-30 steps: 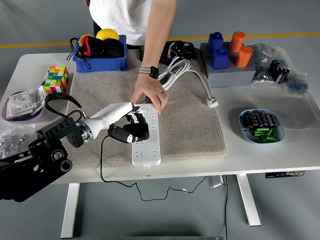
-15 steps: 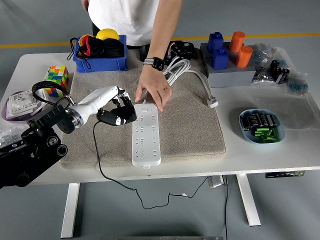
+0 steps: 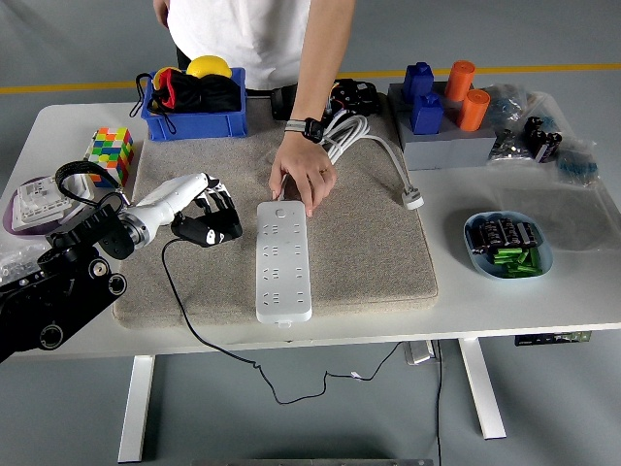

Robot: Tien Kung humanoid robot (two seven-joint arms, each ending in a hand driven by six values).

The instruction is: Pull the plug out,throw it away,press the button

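No brand or writing can be made out on anything here. The left robot hand [image 3: 209, 219] hangs over the beige mat [image 3: 369, 243], just left of the white power strip [image 3: 284, 260], its fingers curled around a black plug [image 3: 207, 234] whose thin cable [image 3: 223, 345] trails off the tabletop [image 3: 543, 301] edge. A person's hand [image 3: 303, 178] presses on the strip's far end.

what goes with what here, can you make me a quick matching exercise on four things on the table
Things:
1. power strip
2. black plug
3. Rubik's cube
4. orange cylinders

Places:
a. far right, on the grey block
b. in the robot's left hand
c. far left, off the mat
d. mid-mat, the person's hand on its far end

Pairs: 1-d, 2-b, 3-c, 4-a
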